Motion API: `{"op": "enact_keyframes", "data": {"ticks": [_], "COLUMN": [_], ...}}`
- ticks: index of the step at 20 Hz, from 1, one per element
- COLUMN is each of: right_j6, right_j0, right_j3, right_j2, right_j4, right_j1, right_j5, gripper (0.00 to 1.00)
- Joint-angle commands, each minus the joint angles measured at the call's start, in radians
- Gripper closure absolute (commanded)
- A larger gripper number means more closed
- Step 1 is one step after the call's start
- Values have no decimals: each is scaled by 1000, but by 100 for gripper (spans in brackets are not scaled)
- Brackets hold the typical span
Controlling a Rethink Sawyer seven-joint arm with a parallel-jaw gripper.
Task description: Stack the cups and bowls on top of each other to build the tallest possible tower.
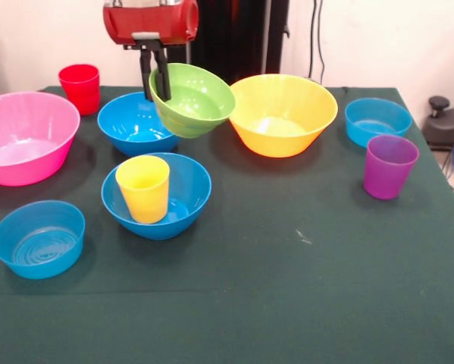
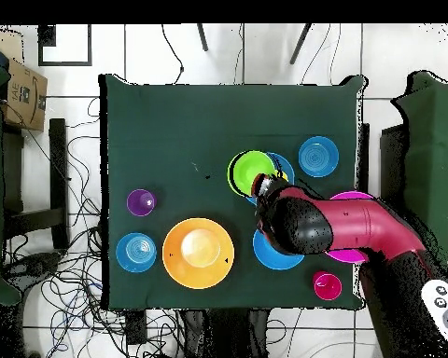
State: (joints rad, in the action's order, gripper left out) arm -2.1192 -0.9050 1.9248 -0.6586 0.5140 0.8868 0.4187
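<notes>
A green table (image 1: 287, 288) is seen from the front, with plastic bowls and cups spread across it, described here from left to right.

Far to the left of the gripper (image 1: 155, 82) and lower in the picture, a large pink bowl (image 1: 22, 136) is placed at the table's edge. Below it, nearest the camera, a small light-blue bowl (image 1: 39, 238) is set down. A red cup (image 1: 80, 88) is placed upright just left of the gripper, level with it.

The gripper is held above the table, its two black fingers clamped on the rim of a lime green bowl (image 1: 195, 100), one finger inside and one outside. The green bowl is lifted clear of the table and tilted, its opening turned toward the camera. Directly beneath the gripper, a deep blue bowl (image 1: 136, 123) is partly hidden behind the green one. Lower still, a second deep blue bowl (image 1: 157, 197) is seen with a yellow cup (image 1: 143, 188) inside it, upright.

To the right of the gripper, touching the green bowl in the picture, a large yellow-orange bowl (image 1: 283, 114) is placed. Further right, a second small light-blue bowl (image 1: 377, 120) is set, and a purple cup (image 1: 389, 166) is placed upright just in front of it.

In the overhead view, the red and black arm (image 2: 344, 227) is stretched over the table, with the green bowl showing at its tip.
</notes>
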Motion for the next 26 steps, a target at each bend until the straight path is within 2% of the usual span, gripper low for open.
{"op": "enact_keyframes", "data": {"ticks": [1,12,17,21,26], "right_j6": [302,379,402,431,431], "right_j0": [6,-12,-28,-38,-30], "right_j3": [11,-110,-142,-181,-191], "right_j2": [-89,-116,-129,-135,-127], "right_j4": [89,124,142,147,149], "right_j1": [-72,-168,-207,-237,-238], "right_j5": [158,252,246,280,300], "gripper": [100,100,100,100,100]}}
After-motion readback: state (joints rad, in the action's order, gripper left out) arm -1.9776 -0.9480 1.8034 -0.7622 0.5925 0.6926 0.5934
